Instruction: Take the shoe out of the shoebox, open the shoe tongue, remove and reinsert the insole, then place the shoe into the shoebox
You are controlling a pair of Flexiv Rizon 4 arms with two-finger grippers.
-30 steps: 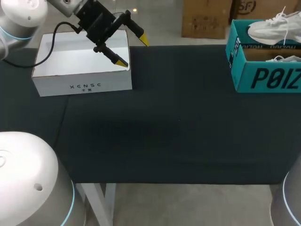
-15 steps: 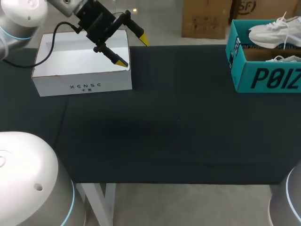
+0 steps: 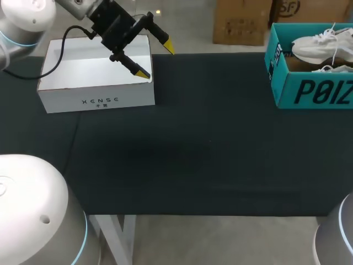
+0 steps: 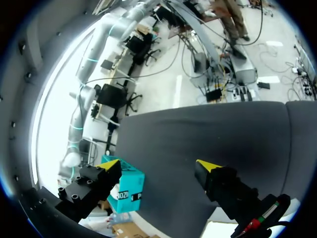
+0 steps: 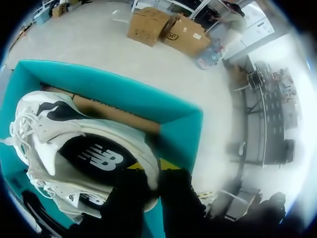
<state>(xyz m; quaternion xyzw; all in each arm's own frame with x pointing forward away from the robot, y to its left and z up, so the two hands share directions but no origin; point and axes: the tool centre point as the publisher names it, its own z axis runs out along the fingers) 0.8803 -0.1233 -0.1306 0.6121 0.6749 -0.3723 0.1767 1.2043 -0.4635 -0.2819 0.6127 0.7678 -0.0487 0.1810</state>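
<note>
Holding shoe (image 3: 317,44) above shoebox (image 3: 309,91); right gripper (image 5: 153,171)

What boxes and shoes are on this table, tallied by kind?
white sneakers: 2 (upper sneaker, lower sneaker)
teal shoebox: 1
white box: 1
Total: 4

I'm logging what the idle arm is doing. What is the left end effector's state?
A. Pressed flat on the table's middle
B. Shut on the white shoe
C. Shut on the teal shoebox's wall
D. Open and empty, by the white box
D: the left end effector hangs by the white box with its yellow tips wide apart and nothing between them; the white shoe is in the right end effector.
</note>
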